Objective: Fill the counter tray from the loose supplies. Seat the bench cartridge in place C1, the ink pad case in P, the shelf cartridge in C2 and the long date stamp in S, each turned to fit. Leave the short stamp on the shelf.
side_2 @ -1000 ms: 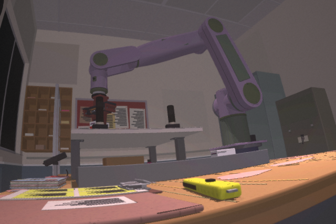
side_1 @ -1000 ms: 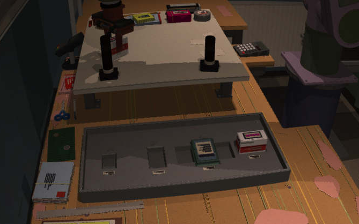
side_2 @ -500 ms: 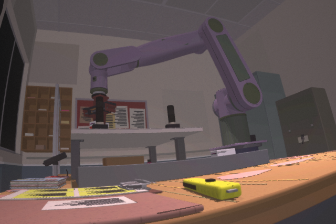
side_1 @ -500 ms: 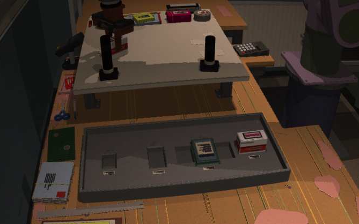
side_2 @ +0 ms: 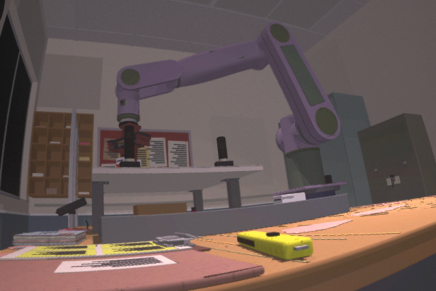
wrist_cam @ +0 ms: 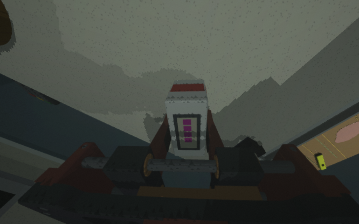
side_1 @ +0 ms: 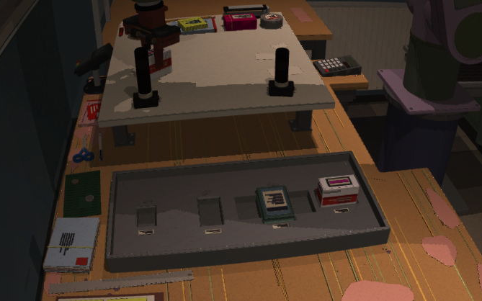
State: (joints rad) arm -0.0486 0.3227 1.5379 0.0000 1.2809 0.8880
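Note:
On the raised grey shelf's left part, my gripper (side_1: 158, 56) has its two fingers closed against the sides of the white-and-red shelf cartridge (wrist_cam: 188, 122), which rests on the shelf surface. A tall black stamp (side_1: 143, 76) stands just in front of it and another black stamp (side_1: 281, 73) stands on the shelf's right. In the grey counter tray (side_1: 242, 209) on the bench below, a white-and-red cartridge (side_1: 338, 190) sits in the rightmost place and the teal ink pad case (side_1: 275, 204) lies crosswise over the wide place beside it, not seated in it. The two left recesses (side_1: 209, 211) hold nothing.
A yellow box (side_1: 193, 24), a magenta box (side_1: 239, 21) and a tape roll (side_1: 271, 20) line the shelf's far edge. A calculator (side_1: 338, 65) lies right of the shelf; scissors (side_1: 83, 155), a green mat and a paper stack (side_1: 72, 245) lie left of the tray.

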